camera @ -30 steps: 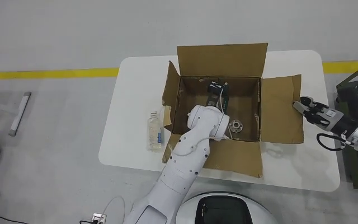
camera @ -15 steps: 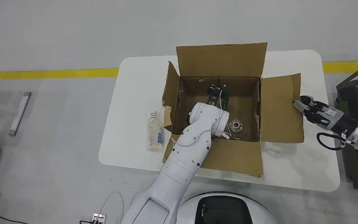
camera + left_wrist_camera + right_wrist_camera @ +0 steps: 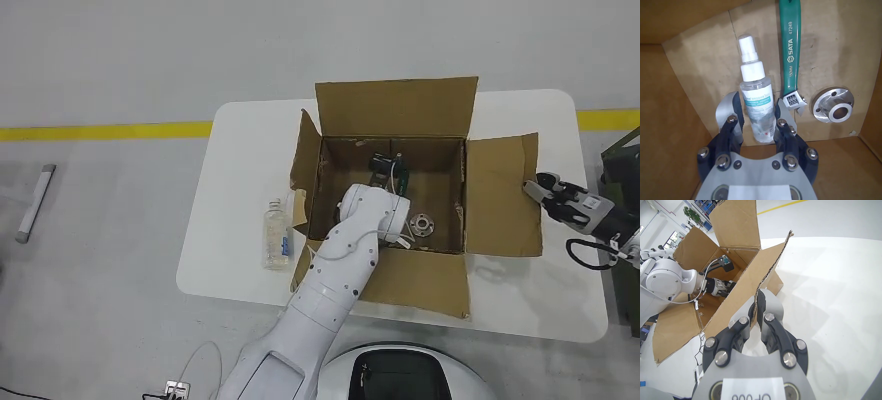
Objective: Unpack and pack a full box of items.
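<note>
The open cardboard box (image 3: 392,105) stands in the middle of the white table (image 3: 240,160). On its floor a clear spray bottle (image 3: 757,102) with a white cap lies flat. My left gripper (image 3: 758,99) is down inside the box, closing on the bottle's body with a pad on each side but not yet gripping it. A green-handled wrench (image 3: 791,56) lies right beside the bottle, and a steel flange (image 3: 832,107) lies past the wrench head. My right gripper (image 3: 758,302) is shut on the outer edge of the box's right flap (image 3: 745,283), as the top view also shows (image 3: 553,192).
A clear plastic bottle (image 3: 276,233) lies on the table just outside the box's left flap. The box walls stand close around the left arm (image 3: 372,215). Bare tabletop lies in front of the box and at the right (image 3: 560,290).
The left arm has shifted slightly inside the box, its wrist settling a little lower over the bottle. The right gripper has stayed on the flap edge.
</note>
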You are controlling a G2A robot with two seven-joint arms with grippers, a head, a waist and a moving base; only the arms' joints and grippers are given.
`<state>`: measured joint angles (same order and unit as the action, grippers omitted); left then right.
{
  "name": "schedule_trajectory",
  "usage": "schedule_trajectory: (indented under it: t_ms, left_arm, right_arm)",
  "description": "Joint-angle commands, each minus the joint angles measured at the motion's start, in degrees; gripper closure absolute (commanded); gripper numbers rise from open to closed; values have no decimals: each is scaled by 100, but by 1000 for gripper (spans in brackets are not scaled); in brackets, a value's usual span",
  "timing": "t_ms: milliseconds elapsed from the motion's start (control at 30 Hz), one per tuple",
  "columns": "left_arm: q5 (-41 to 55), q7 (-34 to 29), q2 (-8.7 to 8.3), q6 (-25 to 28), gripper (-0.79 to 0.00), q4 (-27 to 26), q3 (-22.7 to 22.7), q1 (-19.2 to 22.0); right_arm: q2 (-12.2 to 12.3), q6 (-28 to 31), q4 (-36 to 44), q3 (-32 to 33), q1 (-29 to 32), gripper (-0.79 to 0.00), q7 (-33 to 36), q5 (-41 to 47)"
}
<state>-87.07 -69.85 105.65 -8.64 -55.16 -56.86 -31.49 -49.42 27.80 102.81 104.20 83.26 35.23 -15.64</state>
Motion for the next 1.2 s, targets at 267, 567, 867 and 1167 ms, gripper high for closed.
schedule_trajectory:
  t_ms: [267,567,867,1167]
  left_arm:
    - [-52,3,26,1,-391,164,-13,47]
    - [-97,110,41,-28,0,214,-64,97]
    - [-336,-465,-57,145,0,-1608,-338,-155]
    - [-893,-1417,-181,266,0,-4267,-727,-715]
  right_arm:
    - [-2,-18,32,14,30,0,-31,-30]
    - [3,-27,49,21,-1,0,-11,-46]
    - [11,-20,-105,11,-133,0,22,7]
    - [45,68,-399,94,-372,0,167,54]
